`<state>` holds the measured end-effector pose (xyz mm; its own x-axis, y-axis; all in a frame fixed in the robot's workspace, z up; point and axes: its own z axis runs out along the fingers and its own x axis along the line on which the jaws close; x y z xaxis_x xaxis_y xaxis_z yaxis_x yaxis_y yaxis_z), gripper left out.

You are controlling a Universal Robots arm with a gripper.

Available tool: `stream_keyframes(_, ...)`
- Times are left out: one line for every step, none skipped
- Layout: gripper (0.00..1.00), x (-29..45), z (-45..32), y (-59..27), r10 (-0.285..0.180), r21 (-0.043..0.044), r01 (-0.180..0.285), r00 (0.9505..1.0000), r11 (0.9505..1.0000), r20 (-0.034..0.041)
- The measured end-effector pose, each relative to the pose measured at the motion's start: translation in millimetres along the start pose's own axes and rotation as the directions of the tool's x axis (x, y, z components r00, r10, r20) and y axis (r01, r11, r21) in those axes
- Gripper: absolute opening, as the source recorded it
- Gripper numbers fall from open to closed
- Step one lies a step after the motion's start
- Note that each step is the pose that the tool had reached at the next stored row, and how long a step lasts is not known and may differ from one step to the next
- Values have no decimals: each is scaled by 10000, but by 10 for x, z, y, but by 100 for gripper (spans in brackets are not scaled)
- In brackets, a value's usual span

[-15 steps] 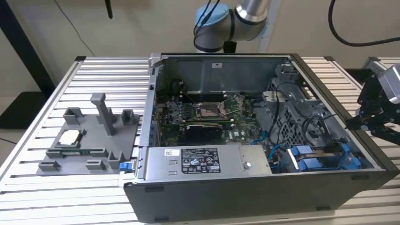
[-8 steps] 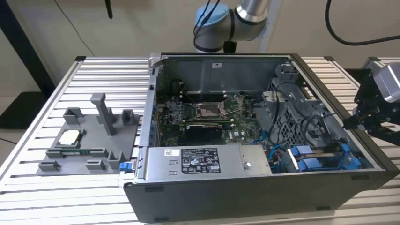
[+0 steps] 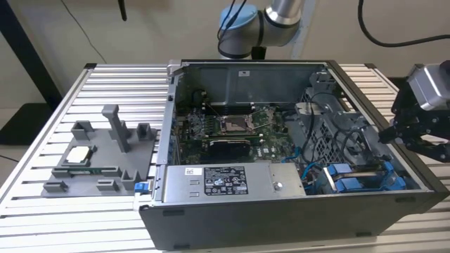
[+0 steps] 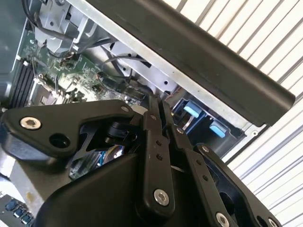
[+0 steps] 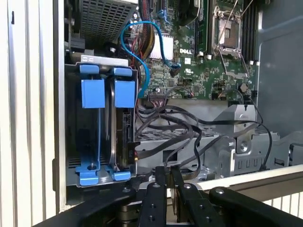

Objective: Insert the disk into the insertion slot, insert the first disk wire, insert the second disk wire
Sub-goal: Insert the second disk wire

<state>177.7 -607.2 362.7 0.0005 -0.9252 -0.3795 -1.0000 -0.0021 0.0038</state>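
Blue plastic marks the two carriers seated side by side in the drive cage (image 5: 71,142) at the front corner of the open computer case (image 3: 281,221). In the first wrist view the disk (image 5: 124,137) sits edge-on in its blue frame, already pushed into the insertion slot (image 5: 135,118), with the other carrier (image 5: 92,94) just beside it. A light blue cable (image 5: 137,56) curves from the cage toward the green motherboard (image 5: 208,71), and a bundle of black wires (image 5: 175,127) crosses the grey metal bracket near the disk's end.

The gripper (image 5: 163,172) hangs just outside the case wall on the exterior view's right, above the slatted table (image 3: 105,79) — its two black fingers (image 4: 154,142) are nearly closed in both wrist views, with a small gap between them. On the exterior view's left a grey fixture tray (image 3: 98,168) lies on the table, well apart from the case.
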Motion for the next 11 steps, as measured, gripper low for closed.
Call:
stream_keyframes(16, -3, -7, 22, 10, 6, -10, 10000, 10000, 0)
stream_keyframes(16, -7, -14, 47, 20, 12, -20, 10000, 10000, 1)
stream_keyframes(16, -11, -21, 70, 29, 17, -29, 10000, 10000, 1)
stream_keyframes(16, -15, -30, 95, 39, 22, -39, 10000, 10000, 0)
stream_keyframes(16, -19, -37, 121, 48, 28, -48, 10000, 10000, 1)
stream_keyframes(16, -23, -45, 146, 58, 34, -58, 10000, 10000, 0)
stream_keyframes(16, -26, -51, 171, 66, 40, -66, 10000, 10000, 0)
stream_keyframes(16, -30, -57, 196, 73, 45, -73, 10000, 10000, 1)
stream_keyframes(16, -33, -61, 223, 78, 51, -78, 10000, 10000, -1)
stream_keyframes(16, -35, -63, 247, 81, 56, -81, 10000, 10000, 0)
stream_keyframes(16, -35, -63, 274, 81, 63, -81, 10000, 9999, -6)
